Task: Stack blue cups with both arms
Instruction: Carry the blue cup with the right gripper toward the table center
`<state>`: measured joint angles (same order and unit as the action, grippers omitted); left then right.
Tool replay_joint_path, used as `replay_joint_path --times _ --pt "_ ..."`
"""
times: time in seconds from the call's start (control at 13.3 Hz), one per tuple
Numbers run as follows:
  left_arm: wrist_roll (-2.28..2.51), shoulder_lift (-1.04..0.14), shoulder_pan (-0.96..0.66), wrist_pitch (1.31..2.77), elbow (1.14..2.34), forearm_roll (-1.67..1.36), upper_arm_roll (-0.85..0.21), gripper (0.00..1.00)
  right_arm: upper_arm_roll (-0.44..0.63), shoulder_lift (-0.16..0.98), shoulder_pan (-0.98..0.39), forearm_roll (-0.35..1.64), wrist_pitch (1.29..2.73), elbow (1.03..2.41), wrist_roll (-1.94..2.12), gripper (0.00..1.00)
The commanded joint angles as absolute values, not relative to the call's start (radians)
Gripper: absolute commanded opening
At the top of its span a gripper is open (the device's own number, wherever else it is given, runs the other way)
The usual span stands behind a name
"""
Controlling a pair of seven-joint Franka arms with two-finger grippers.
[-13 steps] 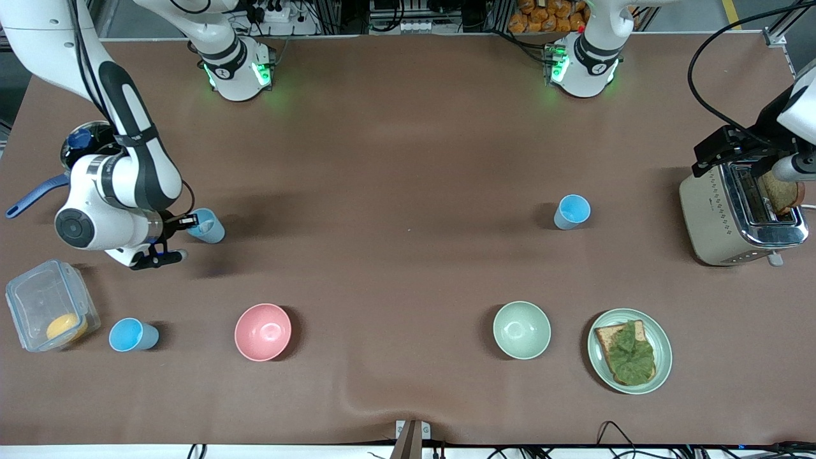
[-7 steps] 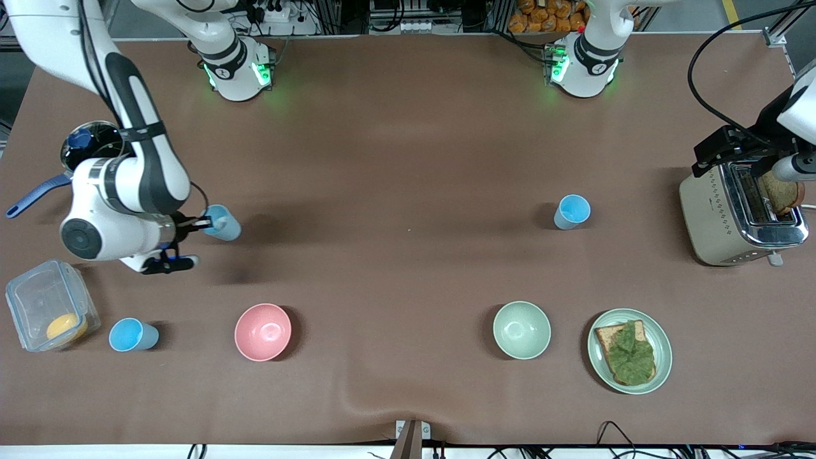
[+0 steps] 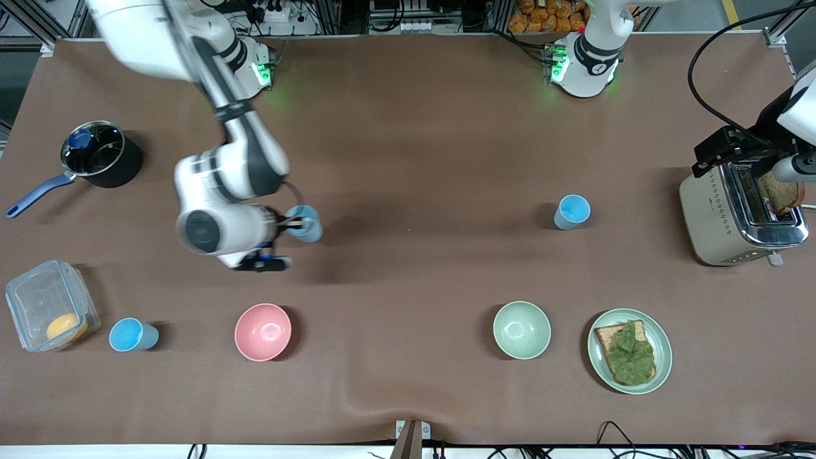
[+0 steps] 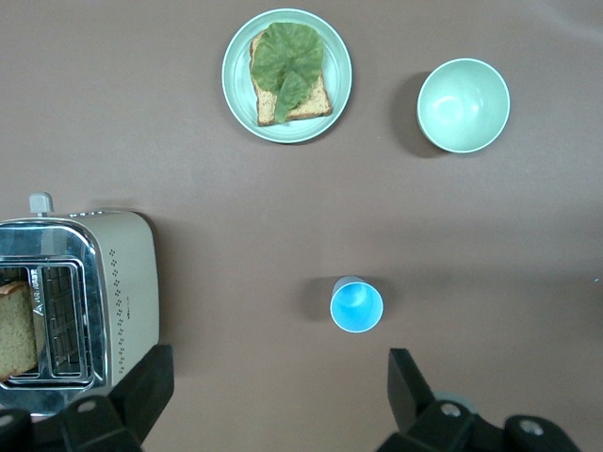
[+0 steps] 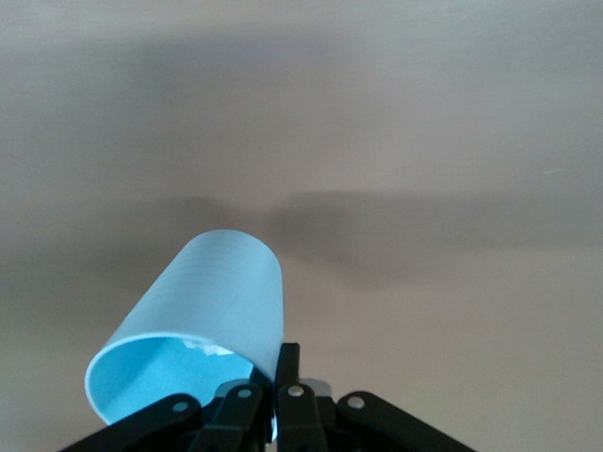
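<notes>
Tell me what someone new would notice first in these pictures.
Probably the right gripper, shut on the rim of a blue cup and carrying it above the table's middle. Next, the toaster at the left arm's end, with the open left gripper over it, and a second blue cup standing nearby.

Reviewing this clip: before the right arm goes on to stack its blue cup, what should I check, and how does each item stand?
1. Right gripper shut on the carried cup rim: ok.
2. Carried cup upright: not ok, it tilts in the right wrist view.
3. Target cup upright, mouth open: ok.
4. Left gripper open, up over the toaster and target cup: ok.
5. Third cup still unstacked beside the plastic box: ok.
</notes>
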<state>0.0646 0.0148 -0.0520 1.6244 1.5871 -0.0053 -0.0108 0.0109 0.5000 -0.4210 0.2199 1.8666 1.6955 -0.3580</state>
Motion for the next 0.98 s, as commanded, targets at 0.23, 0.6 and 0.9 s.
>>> replay_joint_path --times 0.23,0.6,0.9 --pt "0.066 0.005 -0.052 1.621 1.568 -0.011 -0.017 1.00 0.025 0.656 -0.607 0.366 1.902 1.514 -0.584 0.00" --pt "0.066 -0.026 -0.060 1.626 1.601 0.003 -0.017 1.00 0.023 0.730 -0.724 0.410 1.982 1.434 -0.589 0.00" --pt "0.064 -0.049 -0.064 1.637 1.703 0.006 -0.018 1.00 0.023 0.765 -0.767 0.455 2.092 1.422 -0.586 0.00"
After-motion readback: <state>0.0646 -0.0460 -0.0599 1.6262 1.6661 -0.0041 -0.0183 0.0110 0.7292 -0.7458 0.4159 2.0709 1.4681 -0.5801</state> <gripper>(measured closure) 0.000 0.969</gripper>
